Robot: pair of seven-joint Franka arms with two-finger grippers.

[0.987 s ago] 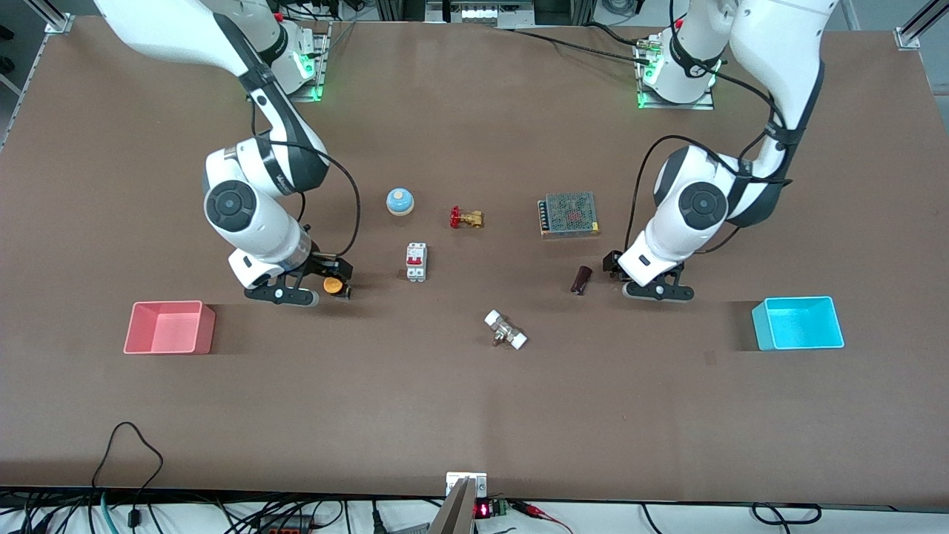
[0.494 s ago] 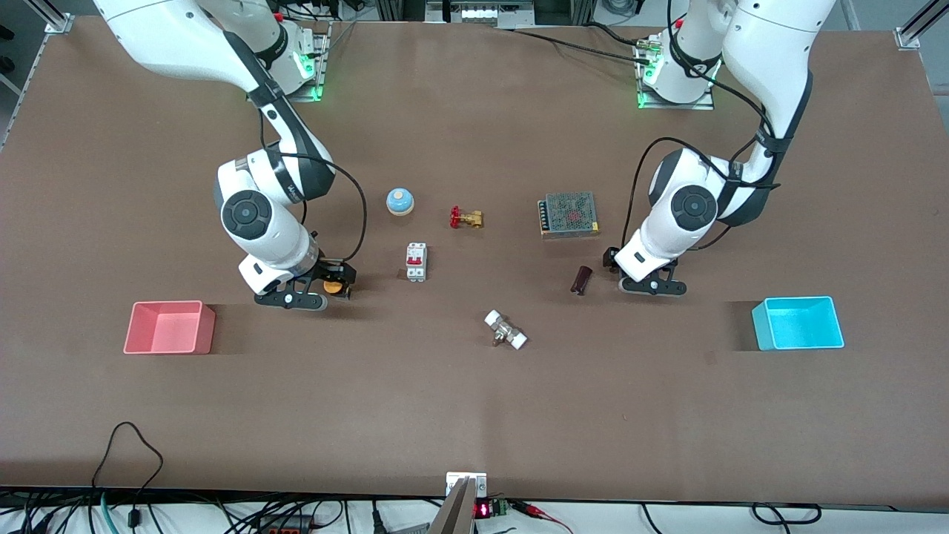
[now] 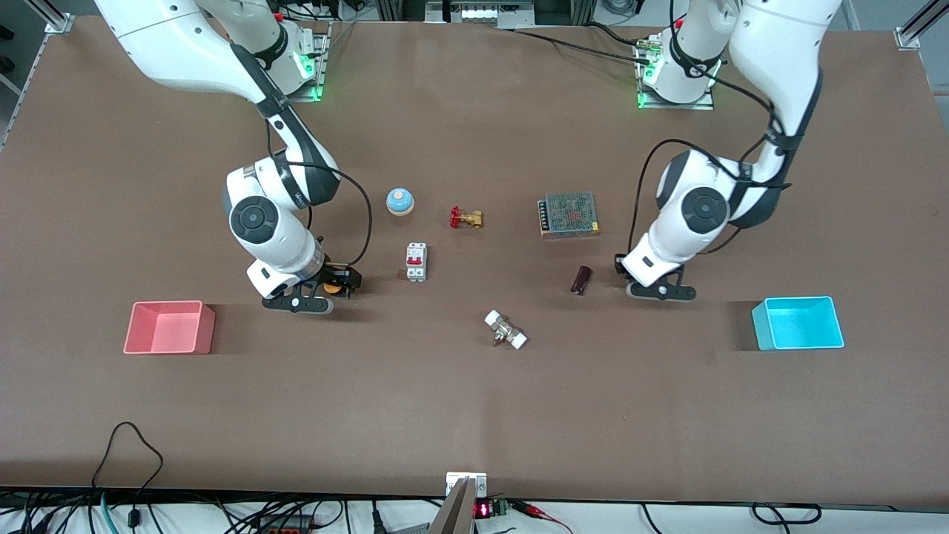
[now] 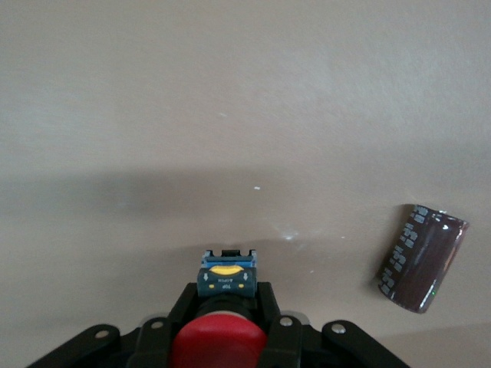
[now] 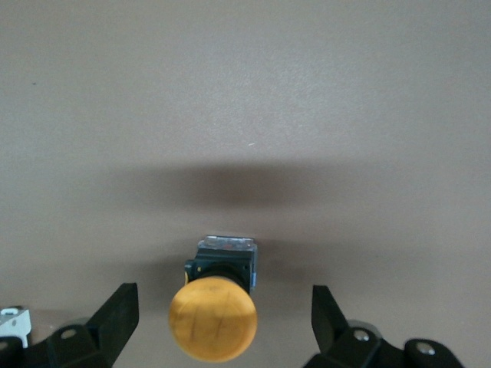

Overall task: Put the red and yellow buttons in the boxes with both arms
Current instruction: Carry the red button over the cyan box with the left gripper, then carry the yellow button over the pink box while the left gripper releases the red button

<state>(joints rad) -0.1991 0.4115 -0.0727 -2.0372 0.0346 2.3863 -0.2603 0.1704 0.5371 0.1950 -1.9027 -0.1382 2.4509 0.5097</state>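
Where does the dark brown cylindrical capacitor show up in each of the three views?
Front view: the dark brown cylindrical capacitor lies on the brown table beside the left claw, toward the table's middle.
Left wrist view: it lies on the table beside the red-capped button in that claw.
Right wrist view: not in it.
Shared landmark: the left claw, beside the capacitor in both views.

My front camera sits high across the tabletop (image 3: 474,415), facing my two bases and taking in its whole width. My left wrist camera looks down close past my left tool (image 4: 224,307); the dark cylinder (image 4: 420,257) beside it also shows in the front view (image 3: 580,279). My right wrist camera looks down equally close past my right tool (image 5: 218,322).
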